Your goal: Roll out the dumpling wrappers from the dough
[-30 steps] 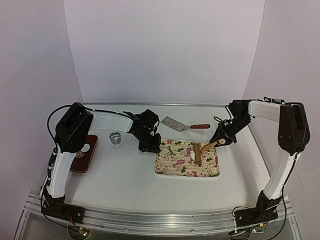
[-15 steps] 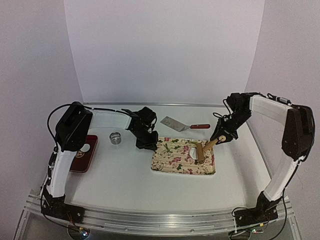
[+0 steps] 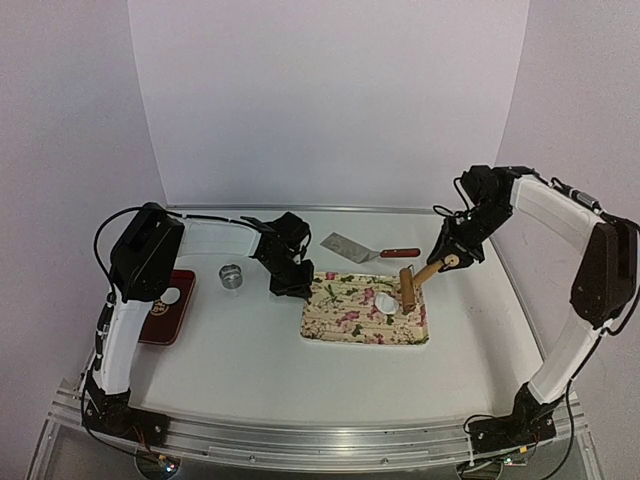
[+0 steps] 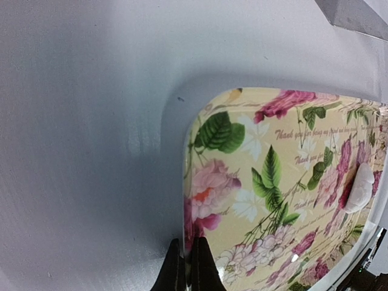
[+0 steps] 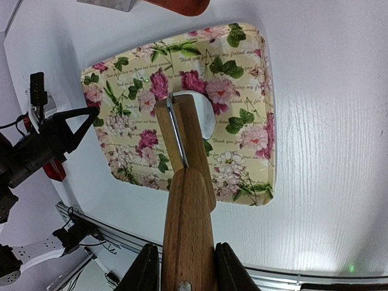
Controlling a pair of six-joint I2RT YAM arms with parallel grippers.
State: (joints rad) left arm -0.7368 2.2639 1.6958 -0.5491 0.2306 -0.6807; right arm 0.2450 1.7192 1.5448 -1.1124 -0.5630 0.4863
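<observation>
Left pincer (image 4: 185,265) is recorded as fully closed, its tips pinched on the rim of the floral tray (image 3: 338,325) at the tray's left corner. Right pincer (image 5: 184,259) is recorded as part open, its two fingers clamped on either side of the handle of the wooden roller (image 3: 407,289). The handle is seen tilted up from the tray towards the right arm. The roller head is seen raised above the right half of the tray, off a flattened white piece of dough (image 3: 384,301). One dumpling wrapper (image 3: 171,296), a small white disc, is noted on the red dish (image 3: 158,322) at the far left of the worktop (image 3: 250,360), well apart from the tray. A small metal ring (image 3: 231,276) is seen standing on the worktop between the red dish and the left pincer. A spatula (image 3: 365,249) with a metal blade and a reddish handle is seen lying flat just beyond the tray's far edge; contact with the tray cannot be told.
</observation>
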